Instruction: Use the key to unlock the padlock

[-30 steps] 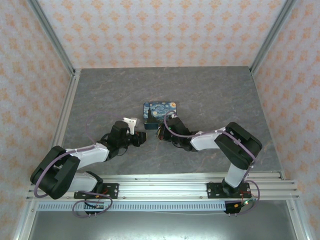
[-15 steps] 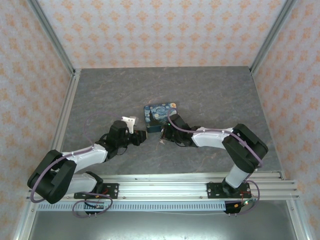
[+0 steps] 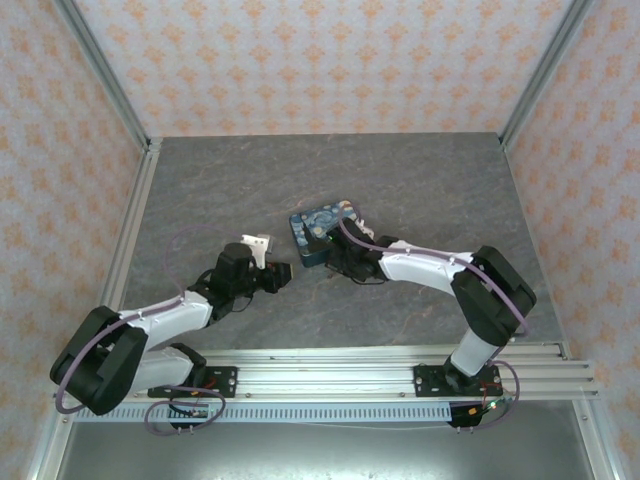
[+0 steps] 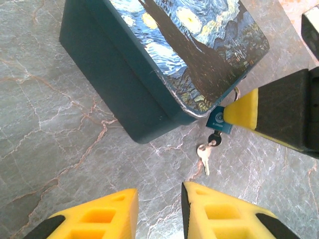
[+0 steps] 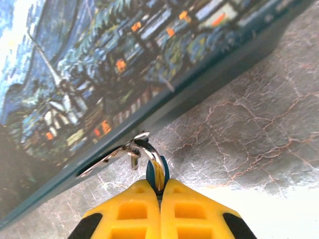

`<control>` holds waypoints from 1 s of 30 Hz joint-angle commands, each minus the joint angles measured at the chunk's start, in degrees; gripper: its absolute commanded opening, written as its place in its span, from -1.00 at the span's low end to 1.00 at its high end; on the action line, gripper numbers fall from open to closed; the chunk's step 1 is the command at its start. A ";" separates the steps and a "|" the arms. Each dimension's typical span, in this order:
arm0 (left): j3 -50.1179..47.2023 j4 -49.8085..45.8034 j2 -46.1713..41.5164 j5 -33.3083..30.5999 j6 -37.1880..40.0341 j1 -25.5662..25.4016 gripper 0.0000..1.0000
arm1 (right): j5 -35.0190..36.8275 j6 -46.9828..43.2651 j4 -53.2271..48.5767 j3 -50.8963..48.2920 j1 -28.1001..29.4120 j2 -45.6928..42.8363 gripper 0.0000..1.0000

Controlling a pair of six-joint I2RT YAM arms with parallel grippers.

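Observation:
The padlock [image 4: 218,121] is a tiny blue-cased lock with a brassy edge [image 5: 158,173]. Its silver shackle [image 5: 144,147] hooks through the hasp of the blue swirl-painted tin [image 3: 322,232]. My right gripper [image 5: 160,188] is shut on the padlock body at the tin's near corner [image 3: 327,262]. A black-headed key [image 4: 214,140] sits in the lock's underside, and a silver key [image 4: 203,157] dangles from it onto the table. My left gripper [image 4: 158,199] stands open just short of the keys [image 3: 280,275], with nothing between its fingers.
The tin [image 4: 164,55] rests on the grey marbled table [image 3: 420,190] and blocks the space behind the lock. Patterned walls and metal frame posts [image 3: 130,130] ring the table. The aluminium rail [image 3: 330,375] carrying both bases runs along the near edge.
My right gripper has moved a little to the right with the padlock, and the tin has turned and shifted slightly. The left gripper has stayed almost in place.

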 commanded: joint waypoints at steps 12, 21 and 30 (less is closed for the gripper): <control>-2.14 -1.20 -3.48 -1.07 -0.16 0.55 -0.41 | 11.58 3.80 -9.18 6.68 -0.32 2.98 -1.00; -3.33 -3.76 -7.85 -2.20 0.54 0.61 -0.39 | 9.58 1.56 -8.64 5.50 -1.58 2.98 -1.00; -3.67 -4.58 -10.11 -2.58 0.74 0.66 -0.38 | 4.34 -1.46 -12.31 5.39 -5.60 2.86 -1.00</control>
